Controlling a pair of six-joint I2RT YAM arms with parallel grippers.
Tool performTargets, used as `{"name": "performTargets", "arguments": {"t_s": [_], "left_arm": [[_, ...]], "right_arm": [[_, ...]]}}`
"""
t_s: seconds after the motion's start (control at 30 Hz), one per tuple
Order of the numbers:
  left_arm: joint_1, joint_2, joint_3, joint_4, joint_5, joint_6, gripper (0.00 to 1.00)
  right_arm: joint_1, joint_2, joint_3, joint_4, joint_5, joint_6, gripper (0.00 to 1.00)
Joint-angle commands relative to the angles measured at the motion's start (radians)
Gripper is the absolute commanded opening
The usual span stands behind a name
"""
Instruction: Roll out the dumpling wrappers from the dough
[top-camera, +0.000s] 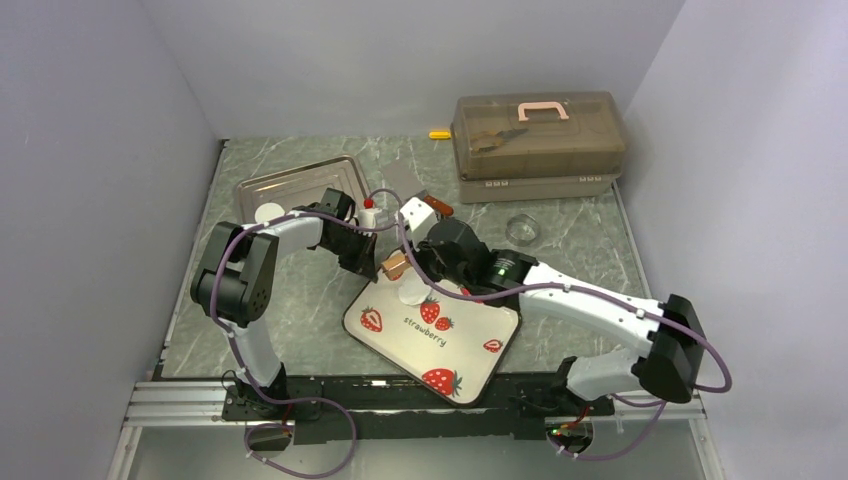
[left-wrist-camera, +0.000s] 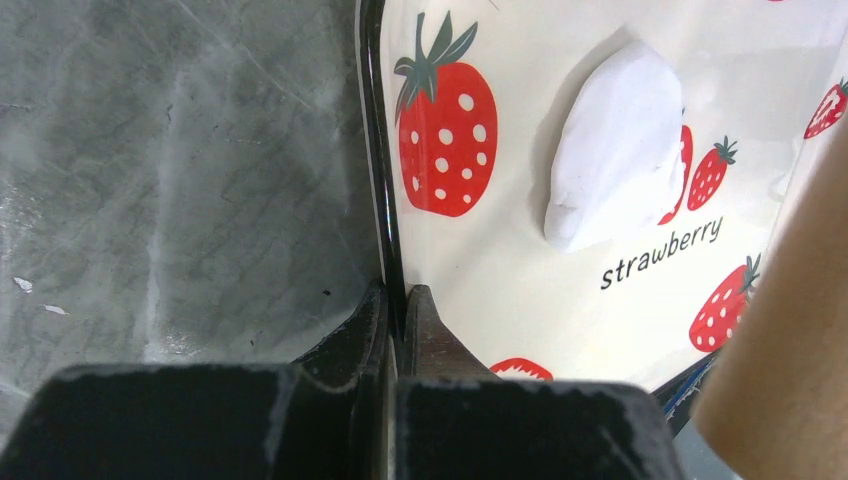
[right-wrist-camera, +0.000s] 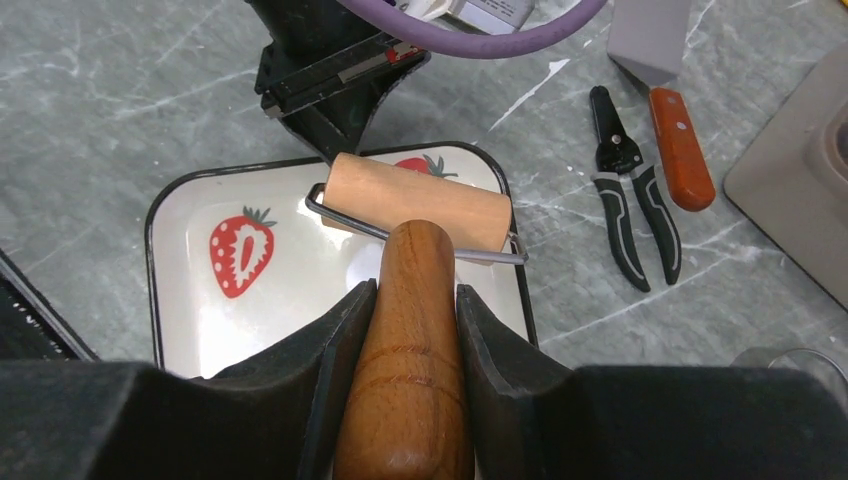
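Right hand (right-wrist-camera: 415, 292) grips the roller (right-wrist-camera: 420, 203) handle over the strawberry plate (right-wrist-camera: 230, 320), left hand (left-wrist-camera: 398, 300) pinching its rim.

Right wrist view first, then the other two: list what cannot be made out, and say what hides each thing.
Right wrist view: the dough barely shows, pale on the glossy tray and partly behind the handle of the roller.
Left wrist view: the roller is a tan blur, cut by the right edge.
Top external view: the brown box has murky contents behind its tinted lid.
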Motion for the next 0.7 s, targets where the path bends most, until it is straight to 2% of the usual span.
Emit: {"name": "performTargets", "arguments": {"t_s": [0.0, 0.23, 0.4, 0.67], "left_arm": [[-0.011, -0.043, -0.006, 0.015, -0.007, 0.058, 0.0], [-0.011, -0.051, -0.01, 0.015, -0.006, 0.057, 0.0], [-0.011, -0.064, -0.013, 0.011, -0.009, 0.06, 0.0], [-0.011, -0.06, -0.013, 0.013, -0.007, 0.056, 0.0]], "right_arm": [[0.001, -0.072, -0.029, -0.01, -0.002, 0.043, 0.0], [0.026, -0.027, -0.168, -0.06, -0.02, 0.102, 0.0], [0.094, 0.079, -0.138, -0.233, 0.021, 0.183, 0.0], [0.123, 0.008, -0.184, -0.279, -0.035, 0.252, 0.0]]}}
